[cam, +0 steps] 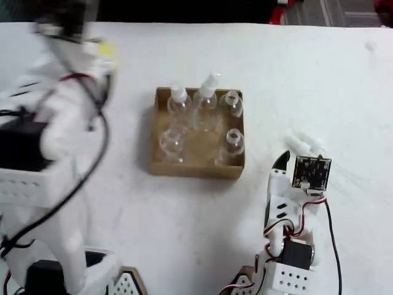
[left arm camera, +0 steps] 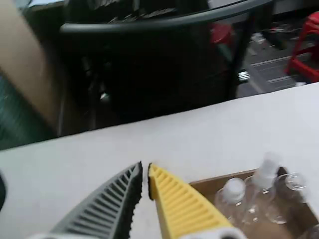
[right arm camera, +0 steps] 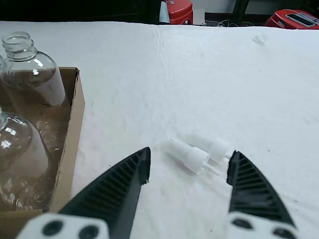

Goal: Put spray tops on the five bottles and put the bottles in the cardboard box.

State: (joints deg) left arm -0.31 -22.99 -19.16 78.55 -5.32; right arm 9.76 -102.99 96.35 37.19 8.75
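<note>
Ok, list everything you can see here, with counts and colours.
Cardboard box: one, brown, mid-table.
Bottles: five, clear, standing in the box; two at its far side wear white spray tops, three are open.
Loose spray tops: at least two, white, on the table right of the box.
Table: one, white.
Chair: one, black, beyond the table.
Left gripper: one, grey and yellow fingers shut, left of the box.
Right gripper: one, black fingers open, near the loose tops.

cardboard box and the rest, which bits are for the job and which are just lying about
For the job: cardboard box; five bottles in it, two already capped; loose spray tops beside it.
Just lying about: black chair; red stool, both in the room behind.
</note>
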